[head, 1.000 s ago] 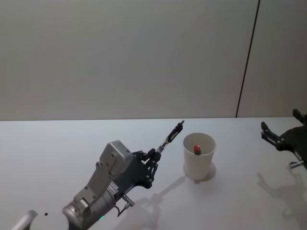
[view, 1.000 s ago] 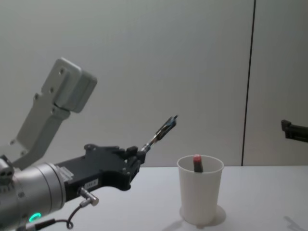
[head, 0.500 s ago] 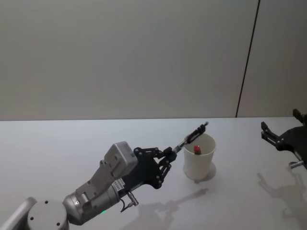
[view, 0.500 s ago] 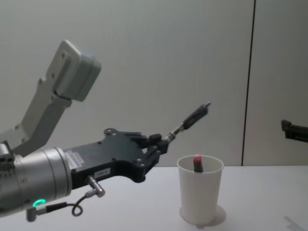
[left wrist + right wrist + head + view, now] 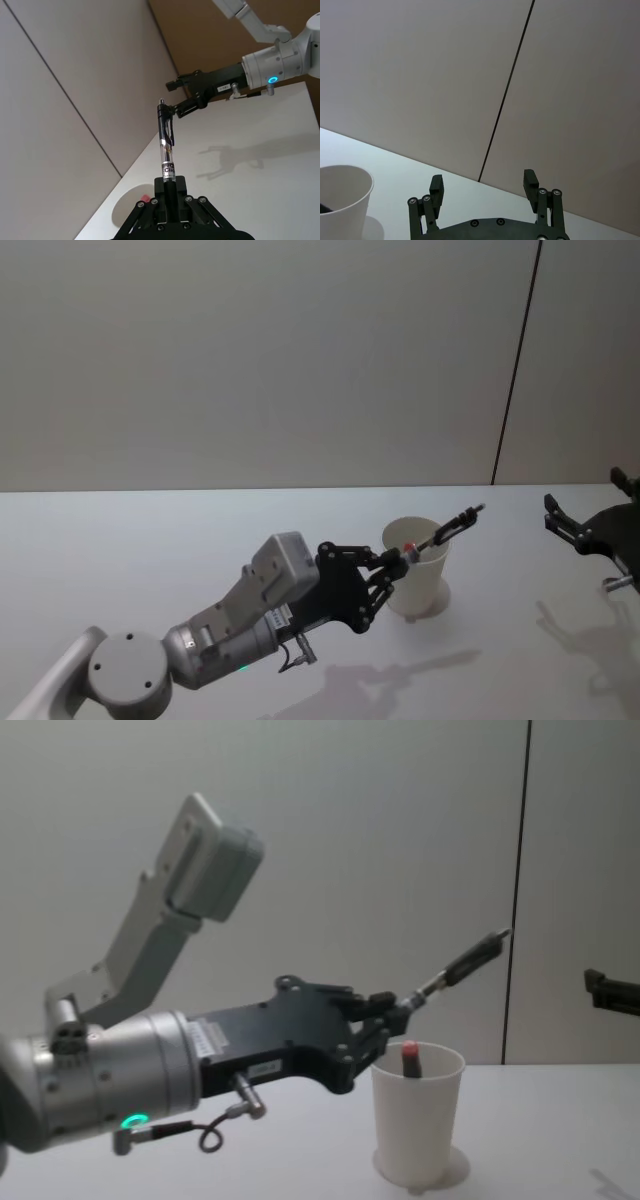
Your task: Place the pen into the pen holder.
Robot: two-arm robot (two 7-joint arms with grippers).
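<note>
Currently the left gripper (image 5: 393,562) is clenched on the lower end of the pen (image 5: 452,527), just left of the pen holder (image 5: 418,585), a white paper cup standing on the table (image 5: 150,540). The pen slants up and rightward above the cup's mouth, outside it. A red-tipped item (image 5: 409,546) stands inside. Far right, the right gripper (image 5: 483,184) hangs empty, fingers spread.

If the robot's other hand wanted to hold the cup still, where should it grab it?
Probably the bare wall of the cup, about halfway up, coming from the robot's right. The cup stands upright and narrows downward, and the left gripper with the pen crowds its left rim. The open right gripper is on that side.
</note>
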